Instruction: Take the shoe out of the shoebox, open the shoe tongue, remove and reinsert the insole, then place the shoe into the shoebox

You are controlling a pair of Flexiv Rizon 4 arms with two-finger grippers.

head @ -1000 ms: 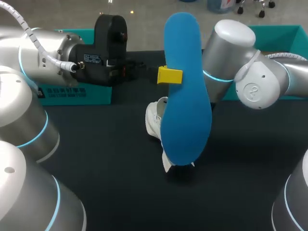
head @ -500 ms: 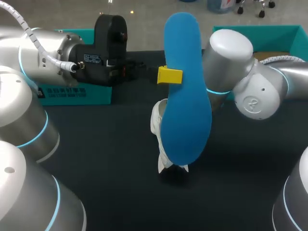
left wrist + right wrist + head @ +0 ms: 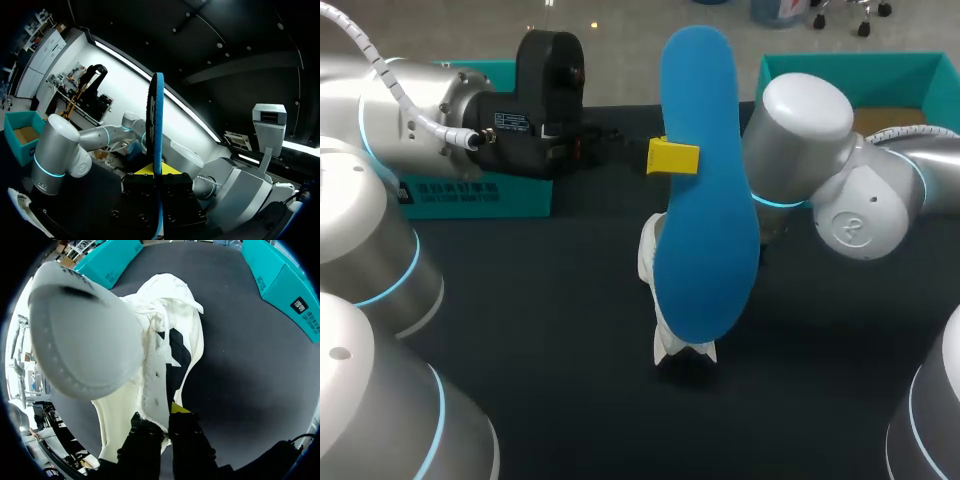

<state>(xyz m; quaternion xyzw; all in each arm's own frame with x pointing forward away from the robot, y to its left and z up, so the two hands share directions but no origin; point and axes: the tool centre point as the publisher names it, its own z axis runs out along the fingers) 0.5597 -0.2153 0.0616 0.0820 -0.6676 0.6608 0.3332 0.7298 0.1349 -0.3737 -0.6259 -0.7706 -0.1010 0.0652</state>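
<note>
My left arm (image 3: 415, 100) comes in from the left. Its jaws are clenched on the blue insole (image 3: 705, 200), which stands upright above the middle of the bench (image 3: 520, 300). One yellow tip shows against the insole's left edge. From the left wrist, the insole runs edge-on straight out between the jaws.

My right arm (image 3: 820, 150) reaches in from the right. Its jaws grasp the white shoe (image 3: 172, 335) by the eyelet strip of its upper, pinched from both sides, with the sole turned off to one side. The shoe is out of the teal shoebox (image 3: 910, 72), which sits open at the bench's far right. From the head camera the shoe is mostly hidden behind the insole. I cannot tell whether its lower end touches the bench.
</note>
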